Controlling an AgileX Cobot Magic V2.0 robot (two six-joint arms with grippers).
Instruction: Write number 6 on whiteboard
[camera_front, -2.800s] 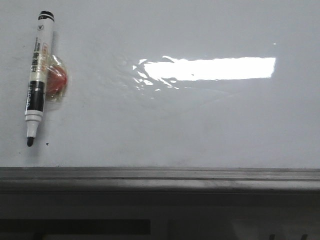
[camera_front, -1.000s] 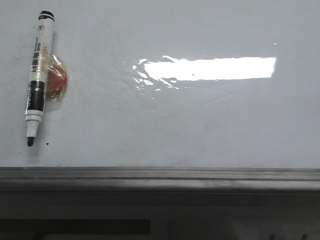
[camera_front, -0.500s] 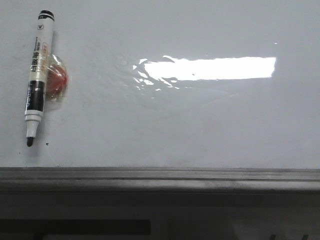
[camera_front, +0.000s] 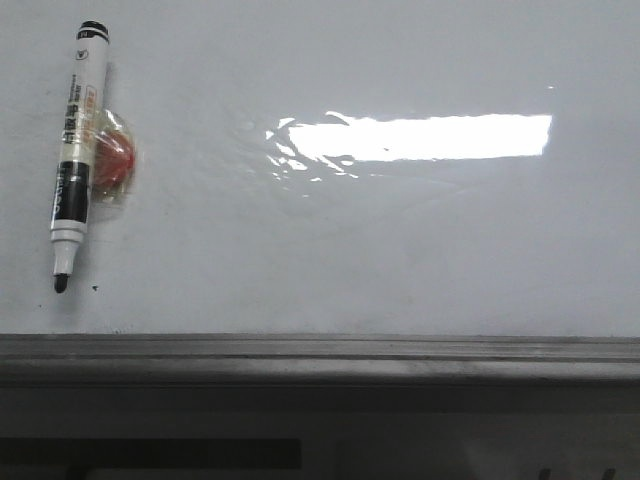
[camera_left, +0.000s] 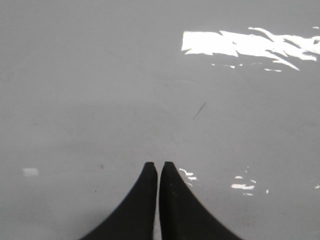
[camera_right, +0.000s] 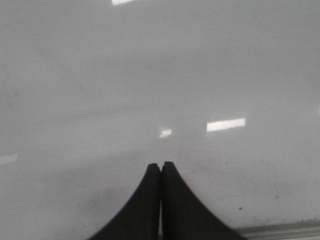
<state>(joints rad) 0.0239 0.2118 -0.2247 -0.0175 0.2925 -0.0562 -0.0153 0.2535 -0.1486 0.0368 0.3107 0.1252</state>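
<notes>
The glossy white whiteboard (camera_front: 400, 250) carries no number 6. A black-and-white marker (camera_front: 75, 150) lies uncapped at its left side, touching a red wrapped object (camera_front: 118, 165). The left gripper (camera_left: 158, 167) and right gripper (camera_right: 160, 167) are both clenched and empty over bare board.

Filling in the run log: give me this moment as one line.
whiteboard: no 6 drawn | marker: uncapped, lying on board, unheld | left end effector: shut, empty | right end effector: shut, empty
</notes>
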